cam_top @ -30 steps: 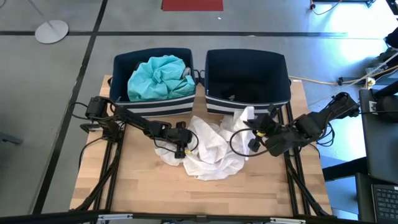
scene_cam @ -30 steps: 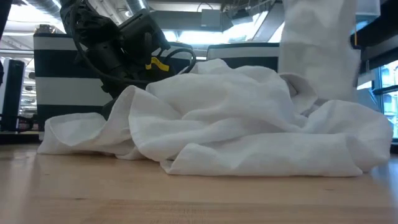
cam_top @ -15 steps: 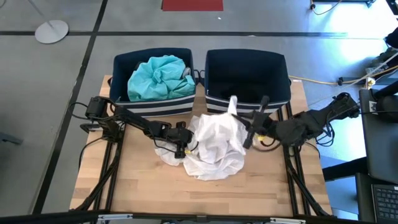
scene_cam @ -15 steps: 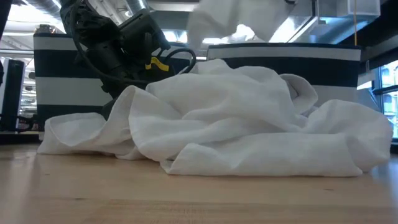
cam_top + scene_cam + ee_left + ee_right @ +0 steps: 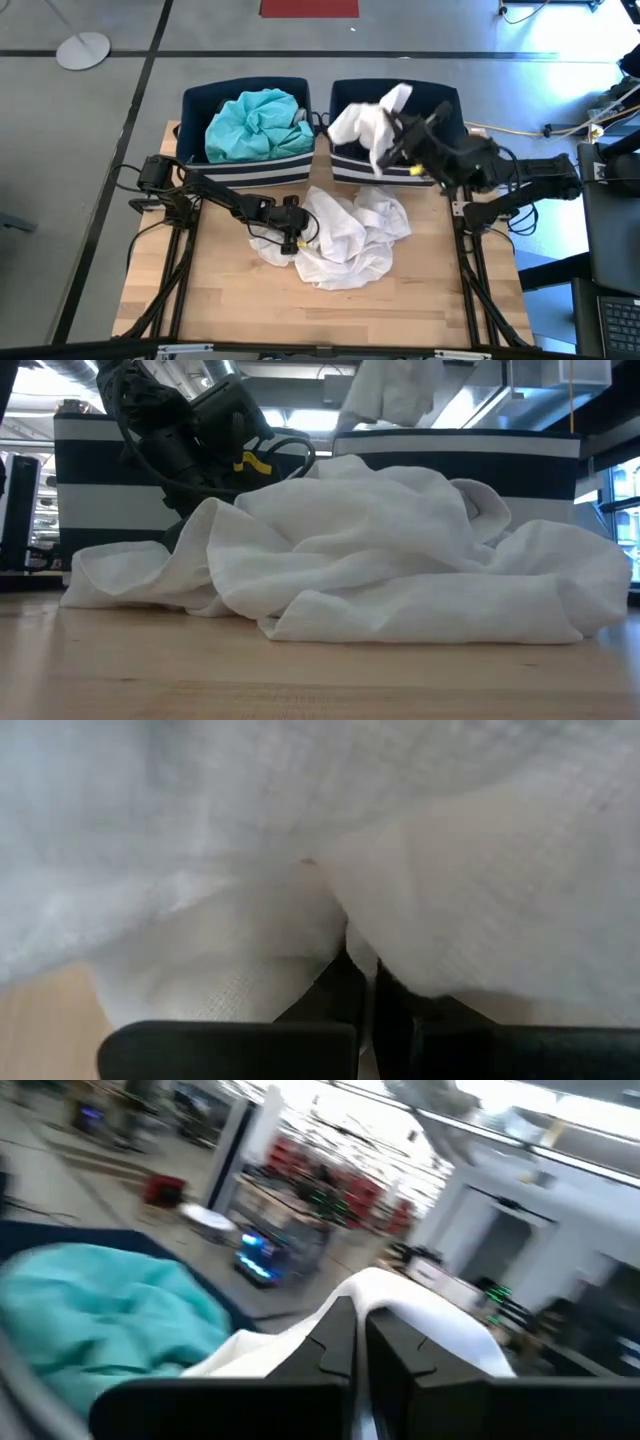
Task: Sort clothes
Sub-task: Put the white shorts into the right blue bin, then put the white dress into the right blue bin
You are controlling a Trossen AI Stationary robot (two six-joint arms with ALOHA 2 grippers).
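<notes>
Grey floor with dark tape lines around wooden worktop; red mat and round white stand base beyond far edge, yellow cable off far right corner.

Two navy striped bins at far edge of worktop. Left bin filled by crumpled teal garment, a bit of grey fabric beside it. Right bin dark inside, contents not discernible.

White pile spread mid-worktop, touching front of right bin; fills the low view and blocks lower parts of both bins there.

Left gripper low on worktop at left edge of pile, jaws closed on a fold of white pile per left wrist view.

Right gripper raised over right bin, jaws closed on white garment, hanging above bin's left half, clear of pile.
</notes>
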